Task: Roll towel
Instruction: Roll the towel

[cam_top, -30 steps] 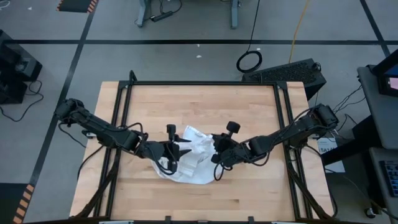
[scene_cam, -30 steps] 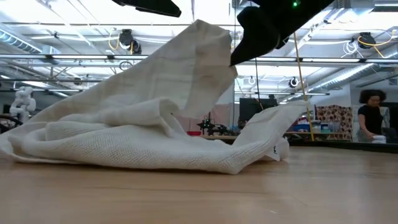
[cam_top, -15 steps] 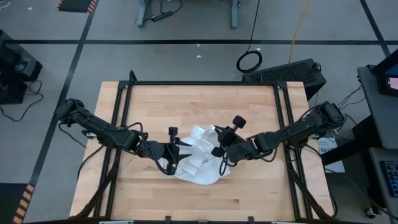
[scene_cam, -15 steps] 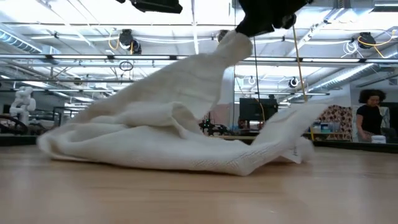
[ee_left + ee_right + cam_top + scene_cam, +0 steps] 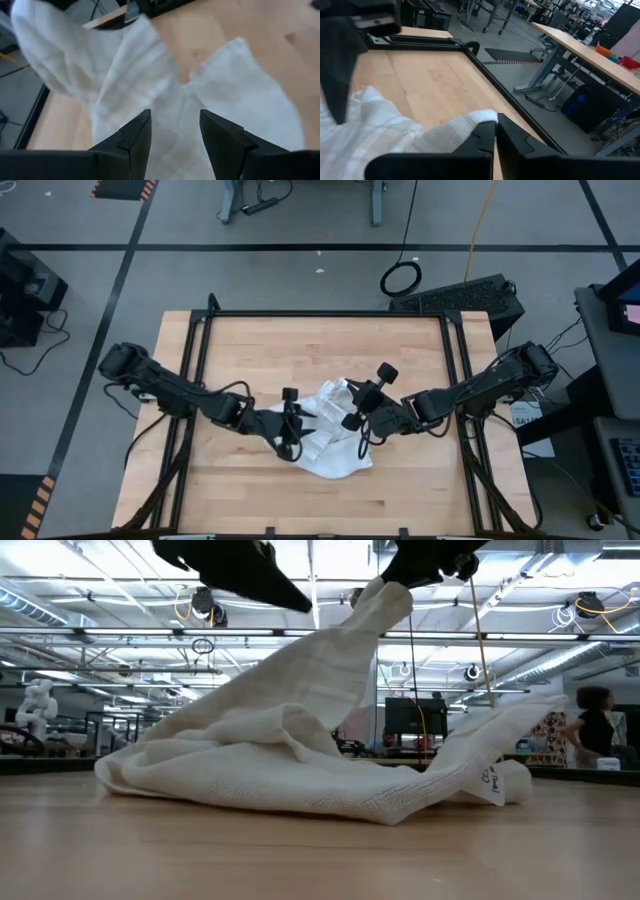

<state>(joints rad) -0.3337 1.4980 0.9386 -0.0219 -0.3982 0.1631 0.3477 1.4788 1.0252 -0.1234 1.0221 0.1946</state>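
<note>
The towel (image 5: 335, 445), white with faint grey check lines, lies bunched in a heap near the middle of the wooden table (image 5: 320, 350). In the low view one part of the towel (image 5: 300, 760) is drawn up into a peak while its folds rest on the wood. My right gripper (image 5: 352, 423) is shut on that peak, coming in from the table's right. My left gripper (image 5: 172, 132) stands open just above the heap's left side, one finger to each side of a ridge of cloth, touching nothing that I can see. My right gripper pinches a bunched fold of the towel (image 5: 472, 122) between its two fingers. The fingers come from the table's right, slanting a little downward. The held part stands up as a peak (image 5: 385, 605), from which the cloth slopes down taut to the heap on the table.
Black frame rails (image 5: 195, 380) run along the table's left, right and far edges. Bare wood lies on the far side and on the near side (image 5: 320, 500) of the towel. A person (image 5: 597, 725) stands far off in the room behind the table.
My right gripper has risen, drawing the towel's peak higher and pulling the heap toward the table's right, so that it has gathered narrower. My left gripper has come down and toward the table's right, over the heap's left side, staying open.
</note>
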